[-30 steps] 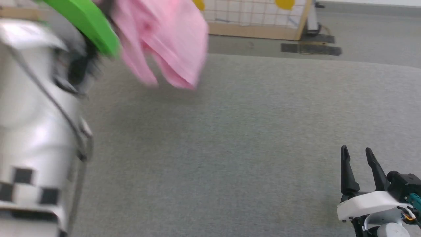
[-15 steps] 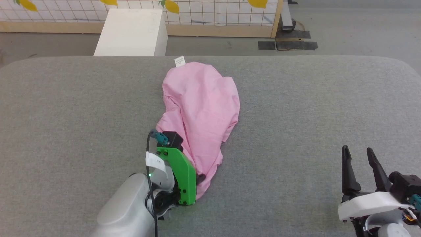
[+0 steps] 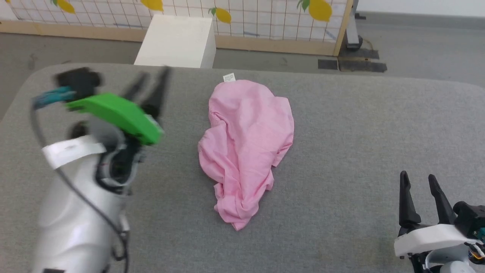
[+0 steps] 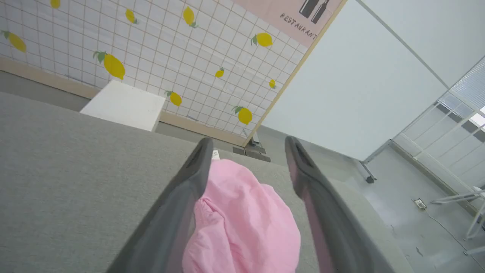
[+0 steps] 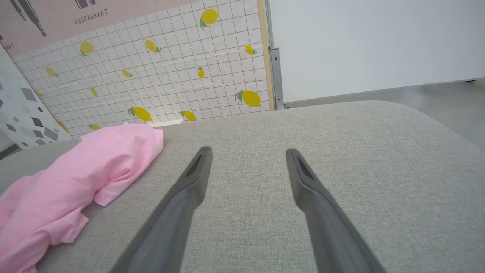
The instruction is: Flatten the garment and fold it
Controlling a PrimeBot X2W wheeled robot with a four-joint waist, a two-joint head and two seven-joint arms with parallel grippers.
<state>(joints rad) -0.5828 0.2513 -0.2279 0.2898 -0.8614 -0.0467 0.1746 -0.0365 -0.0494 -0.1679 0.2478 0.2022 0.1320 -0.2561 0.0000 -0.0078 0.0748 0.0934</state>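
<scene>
The light pink garment (image 3: 246, 144) lies crumpled in a long heap on the grey table (image 3: 341, 125), its small white label (image 3: 229, 77) at the far end. My left gripper (image 3: 153, 85) hangs open above the table to the left of the garment, blurred, holding nothing. In the left wrist view the garment (image 4: 242, 223) shows between and beyond the open fingers (image 4: 189, 189). Low at the table's right front my right gripper (image 3: 418, 182) stands open and empty. The right wrist view has the garment (image 5: 75, 174) off to the left of the gripper (image 5: 246, 155).
A white box (image 3: 176, 40) stands on the floor behind the table. Beyond it runs a lemon-patterned grid panel (image 3: 265, 15) with a wooden frame. Bare grey table surface lies on both sides of the garment.
My left gripper let go of the garment's near end and rose away to the left, now open. The garment lies released on the table. The head camera shifted slightly.
</scene>
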